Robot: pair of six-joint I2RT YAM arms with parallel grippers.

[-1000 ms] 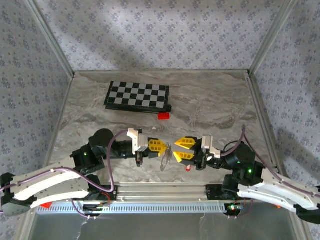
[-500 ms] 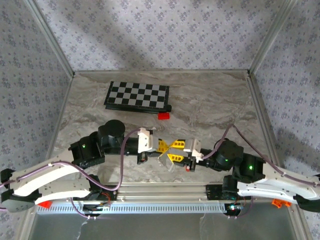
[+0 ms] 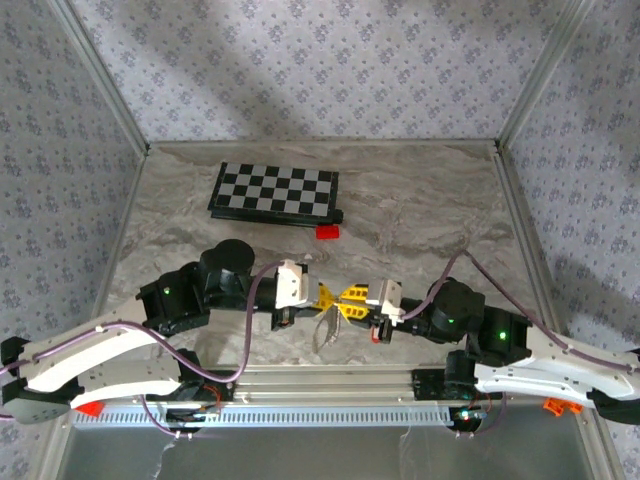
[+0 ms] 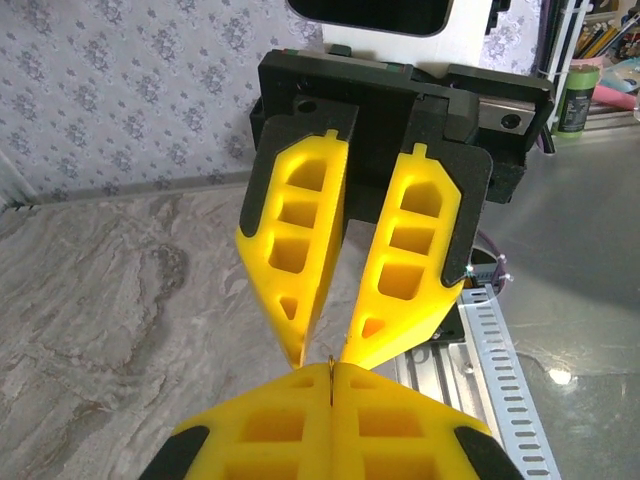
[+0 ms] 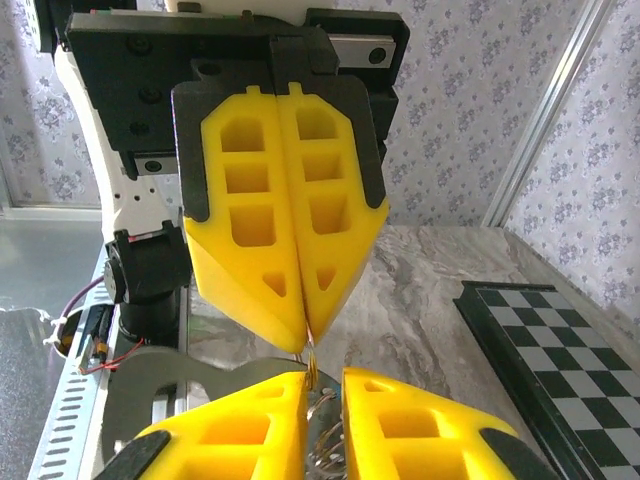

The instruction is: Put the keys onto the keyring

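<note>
My left gripper [image 3: 325, 296] is shut on the keyring [image 3: 324, 328], a thin silvery loop that hangs below its yellow fingers. In the left wrist view a thin sliver of metal [image 4: 330, 372] pokes out between my shut left gripper [image 4: 331, 375]. My right gripper [image 3: 351, 298] meets it tip to tip, jaws slightly apart around the left tips. In the right wrist view the right gripper [image 5: 325, 385] is open, with the keyring [image 5: 335, 450] and a flat grey metal piece [image 5: 160, 375] beneath. The key, a tiny red tag [image 3: 376, 337], lies on the table under the right gripper.
A black-and-white checkerboard [image 3: 275, 190] lies at the back, with a larger solid red block [image 3: 327, 232] by its near right corner. Patterned walls close in three sides. A slotted metal rail [image 3: 320, 415] runs along the near edge between the arm bases.
Both arms have come together at the table's centre. The right gripper's jaws, wide apart a second ago, have narrowed around the left fingertips. The red tag has stayed put.
</note>
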